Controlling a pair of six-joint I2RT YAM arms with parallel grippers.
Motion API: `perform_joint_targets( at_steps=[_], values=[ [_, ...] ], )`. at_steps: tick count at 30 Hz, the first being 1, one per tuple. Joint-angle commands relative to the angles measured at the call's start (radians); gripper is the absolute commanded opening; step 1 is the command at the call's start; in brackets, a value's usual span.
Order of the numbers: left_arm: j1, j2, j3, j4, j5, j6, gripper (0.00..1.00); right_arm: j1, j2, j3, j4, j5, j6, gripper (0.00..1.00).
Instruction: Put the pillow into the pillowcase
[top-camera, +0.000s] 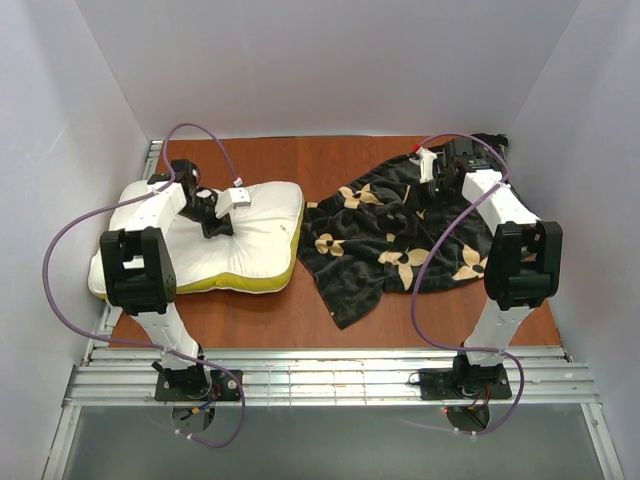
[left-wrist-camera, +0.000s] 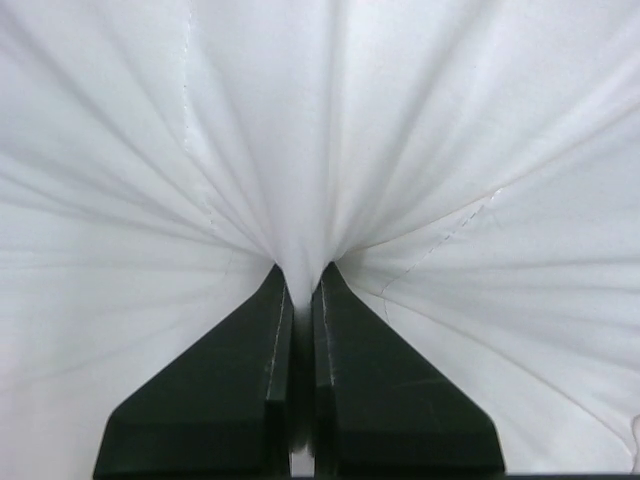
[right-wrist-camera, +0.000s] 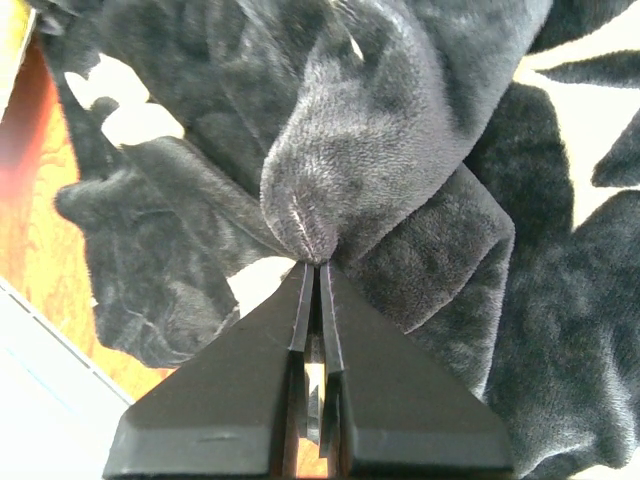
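Note:
The white pillow (top-camera: 250, 235) with a yellow side band lies at the left of the table. My left gripper (top-camera: 217, 229) presses down on its middle and is shut on a pinch of its white fabric (left-wrist-camera: 300, 240), which puckers around the fingertips. The black pillowcase (top-camera: 390, 240) with tan flowers lies crumpled at the right, next to the pillow. My right gripper (top-camera: 432, 172) is at its far edge, shut on a fold of the black plush (right-wrist-camera: 330, 180).
The brown tabletop (top-camera: 300, 160) shows behind and in front of the fabrics. White walls close in the left, back and right sides. A metal rail (top-camera: 330, 375) with both arm bases runs along the near edge.

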Motion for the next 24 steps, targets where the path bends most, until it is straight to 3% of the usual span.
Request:
perform_joint_targets(
  at_steps=[1,6,14,24],
  values=[
    [-0.020,-0.165,0.098,-0.168,0.184,0.013,0.00,0.005,-0.077,0.012,0.021,-0.060,-0.006,0.01],
    [-0.123,-0.246,0.082,-0.212,0.190,-0.009,0.00,0.005,-0.095,0.031,0.033,-0.074,0.000,0.01],
    [-0.298,-0.340,-0.052,-0.125,0.190,-0.101,0.00,0.005,-0.092,0.054,0.033,-0.083,0.004,0.01],
    [-0.536,-0.237,-0.003,0.053,0.164,-0.295,0.00,0.005,-0.133,0.064,0.030,-0.137,0.011,0.01]
  ],
)
